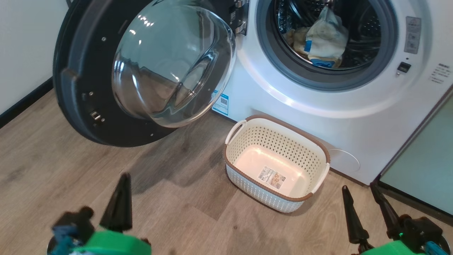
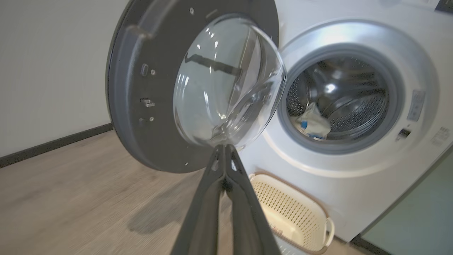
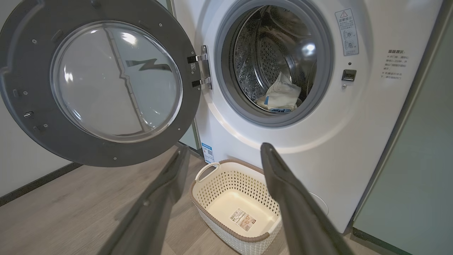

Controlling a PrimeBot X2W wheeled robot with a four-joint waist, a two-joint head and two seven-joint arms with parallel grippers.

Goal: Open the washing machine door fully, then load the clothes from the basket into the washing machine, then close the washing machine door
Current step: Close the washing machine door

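Grippers: the left gripper [image 1: 124, 181] has its fingers pressed together on nothing; the right gripper [image 1: 359, 189] stands wide and empty. Both are well above the floor [image 1: 63, 170], touching nothing.
Basket [image 1: 269, 141]: ahead, between the two grippers and nearer the right one. It is bare down to the label on its bottom and stands just before the washer [image 1: 318, 117].
Door [image 1: 81, 88]: ahead of and above the left gripper, swung wide out on its hinge, glass bowl bulging toward the robot, well apart from both grippers.
Clothes [image 1: 325, 39]: far beyond the right gripper, past the basket, lying in the drum [image 3: 269, 53] (a pale heap with blue trim; how many pieces I cannot tell).
Done: opening and loading, judging by the wide door, the bare basket and the heap in the drum.
Left: closing the door, which has not begun. The mouth looks clear of cloth, so nothing seems likely to catch in the seal.
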